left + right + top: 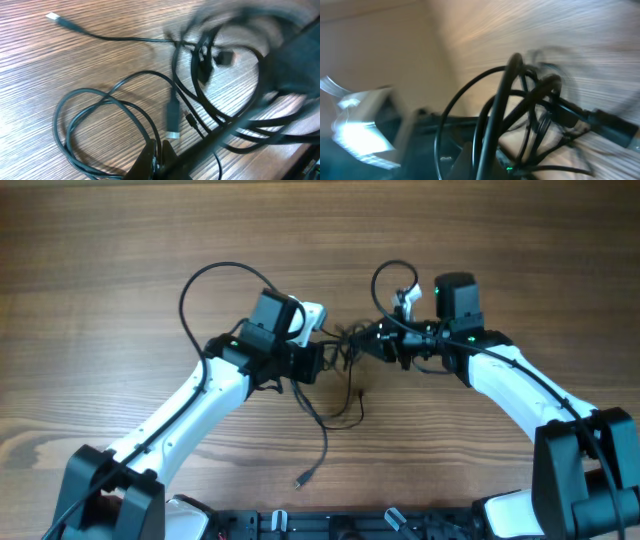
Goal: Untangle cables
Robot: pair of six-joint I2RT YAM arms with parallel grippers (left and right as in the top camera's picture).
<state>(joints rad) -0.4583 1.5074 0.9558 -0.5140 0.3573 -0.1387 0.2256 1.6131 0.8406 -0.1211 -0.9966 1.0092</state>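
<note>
The thin black cables [347, 348] form a tangle between my two grippers at the table's middle. One strand loops down to a silvery plug tip [300, 481]. My left gripper [322, 362] sits at the tangle's left side. In the left wrist view it [159, 150] is shut on a thin cable strand, with cable loops [100, 125], a plug [172, 120] and a far plug tip [52, 17] beyond. My right gripper [386, 340] is at the tangle's right side. The right wrist view is blurred, with cables [520, 115] crossing its jaws [487, 157], which appear shut on them.
The wooden table [120, 250] surrounds the arms. Thicker black arm wires arc above the left wrist [200, 285] and the right wrist [385, 275]. The robot bases [330, 525] line the near edge.
</note>
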